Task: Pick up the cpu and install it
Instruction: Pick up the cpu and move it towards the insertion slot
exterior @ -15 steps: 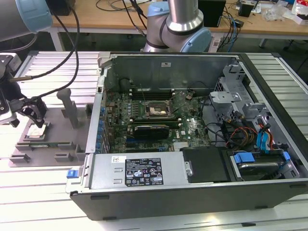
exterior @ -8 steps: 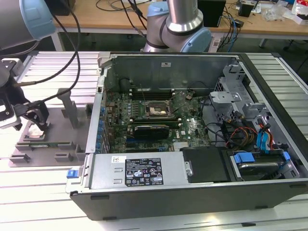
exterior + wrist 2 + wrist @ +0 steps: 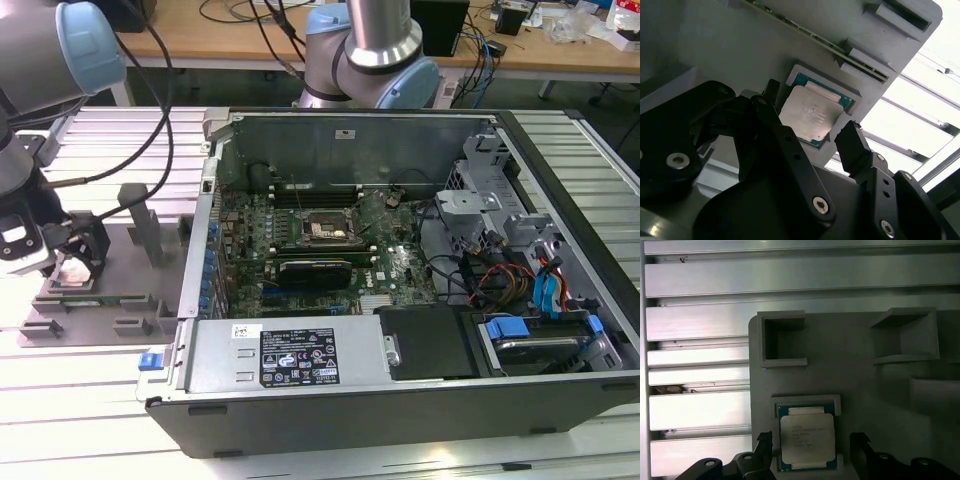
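The claw (image 3: pixel 72 265) above the grey tray (image 3: pixel 120 272)
Both lie at the exterior view's left of the open computer case (image 3: pixel 330 420), which rests on the slatted desk (image 3: pixel 80 400).

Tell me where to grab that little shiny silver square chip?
Probably by two opposite edges, from straight above. The thin silvery square cpu lies flat in a shallow pocket of the grey plastic tray, so only its sides offer grip; the open gripper straddles it.

Bright, even exterior view; dim wrist views, glare on the table slats (image 3: pixel 914 107), perhaps from overhead.
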Robot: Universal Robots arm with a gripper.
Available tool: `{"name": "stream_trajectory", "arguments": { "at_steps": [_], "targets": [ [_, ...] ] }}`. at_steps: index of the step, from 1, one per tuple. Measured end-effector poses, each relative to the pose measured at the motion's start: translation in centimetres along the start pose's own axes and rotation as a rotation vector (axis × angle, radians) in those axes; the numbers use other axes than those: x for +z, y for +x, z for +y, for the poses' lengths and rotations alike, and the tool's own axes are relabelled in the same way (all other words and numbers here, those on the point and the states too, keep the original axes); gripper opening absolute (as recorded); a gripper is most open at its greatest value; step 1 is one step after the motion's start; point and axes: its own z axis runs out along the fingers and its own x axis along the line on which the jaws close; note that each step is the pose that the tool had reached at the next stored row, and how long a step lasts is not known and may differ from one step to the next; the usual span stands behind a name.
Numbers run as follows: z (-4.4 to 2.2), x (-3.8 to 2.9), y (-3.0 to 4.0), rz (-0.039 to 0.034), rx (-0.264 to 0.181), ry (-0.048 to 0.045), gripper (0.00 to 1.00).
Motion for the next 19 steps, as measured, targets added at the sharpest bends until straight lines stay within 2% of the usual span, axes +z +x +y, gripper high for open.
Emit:
{"name": "stream_trajectory", "arguments": {
  "at_steps": [4,9,13,16,19],
  "targets": [
    [0.04,0.57,0.03,0.0000,-0.002,0.0007,0.72],
    [0.07,0.73,0.04,0.0019,-0.046,-0.0006,0.72],
    [0.11,0.76,0.03,0.0016,-0.046,-0.0009,0.72],
    [0.70,0.83,0.07,0.0018,-0.046,-0.0008,0.72],
    [0.90,0.85,0.27,0.0020,-0.046,-0.0005,0.72]
  ]
}}
